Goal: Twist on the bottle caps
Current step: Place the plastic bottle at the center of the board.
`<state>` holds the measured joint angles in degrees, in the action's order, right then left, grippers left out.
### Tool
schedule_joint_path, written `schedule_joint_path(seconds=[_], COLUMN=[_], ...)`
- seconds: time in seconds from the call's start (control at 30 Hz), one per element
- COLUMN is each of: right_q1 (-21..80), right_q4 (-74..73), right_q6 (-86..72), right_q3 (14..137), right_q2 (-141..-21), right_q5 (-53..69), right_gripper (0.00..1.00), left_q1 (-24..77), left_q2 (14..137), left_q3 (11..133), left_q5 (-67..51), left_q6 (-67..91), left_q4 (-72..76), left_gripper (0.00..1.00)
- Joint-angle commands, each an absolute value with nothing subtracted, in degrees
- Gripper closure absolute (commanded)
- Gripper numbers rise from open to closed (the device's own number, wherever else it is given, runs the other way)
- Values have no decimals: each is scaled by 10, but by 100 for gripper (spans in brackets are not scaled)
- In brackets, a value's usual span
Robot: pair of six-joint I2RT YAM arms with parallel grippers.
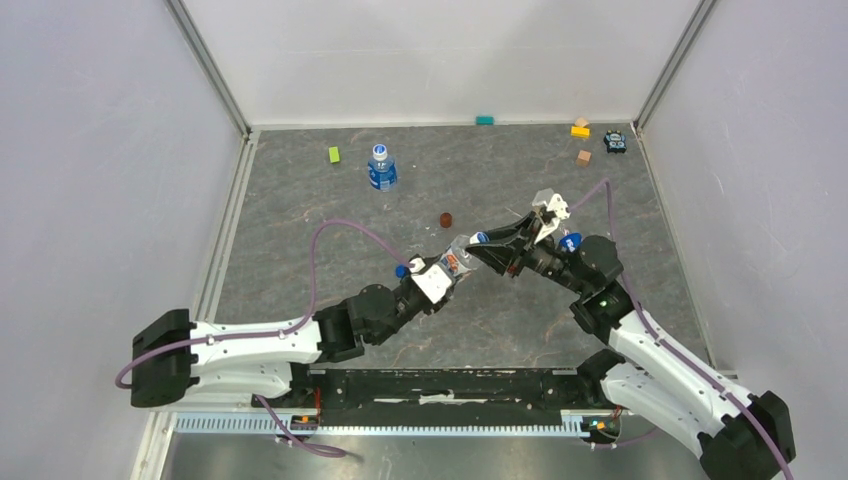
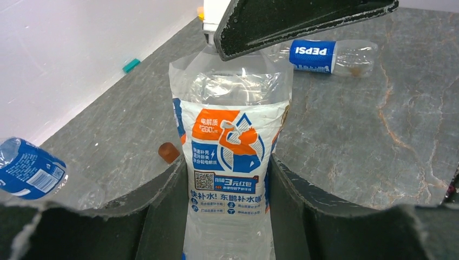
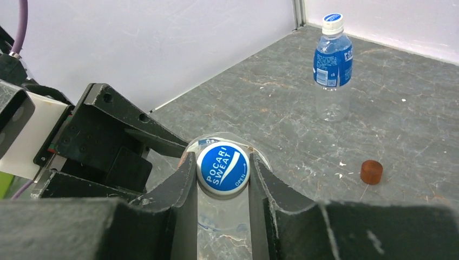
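Observation:
My left gripper [image 1: 441,273] [image 2: 227,162] is shut on a clear bottle [image 1: 458,260] [image 2: 230,135] with an orange-and-blue label, held tilted above the table. My right gripper [image 1: 481,241] [image 3: 223,163] is shut on a blue-and-white cap [image 3: 223,168] sitting on that bottle's neck; one right finger [image 2: 292,21] covers the neck in the left wrist view. A second bottle [image 1: 381,168] [image 3: 332,65] stands at the back with its cap [image 3: 332,20] on. A third bottle [image 2: 325,54] [image 1: 571,241] lies on its side by the right arm. A solid blue cap [image 1: 401,270] lies beside the left gripper.
A dark red-brown disc [image 1: 446,220] [image 3: 371,171] [image 2: 169,152] lies on the table near the held bottle. Toy blocks lie along the back: green [image 1: 334,154], teal [image 1: 485,120], yellow [image 1: 580,130], tan [image 1: 584,157], plus a dark toy [image 1: 615,142]. Walls close three sides.

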<state>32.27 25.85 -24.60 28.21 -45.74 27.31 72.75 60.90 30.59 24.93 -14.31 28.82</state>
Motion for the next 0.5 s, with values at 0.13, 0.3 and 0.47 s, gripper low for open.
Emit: schedule_joint_path(seconds=[0.13, 0.3, 0.47], right_q1=[324, 319, 294], right_q4=[214, 161, 161], right_q6=[-88, 11, 68], right_q3=[378, 476, 548], right_q2=[-528, -616, -703], right_q5=[232, 185, 145], right_gripper=[100, 100, 100], left_q1=[723, 706, 659], left_q2=[603, 556, 506], left_q3=[254, 255, 321], left_q5=[301, 342, 397], left_q6=[-126, -88, 32], left_q4=[386, 297, 57], left_gripper=[11, 0, 0])
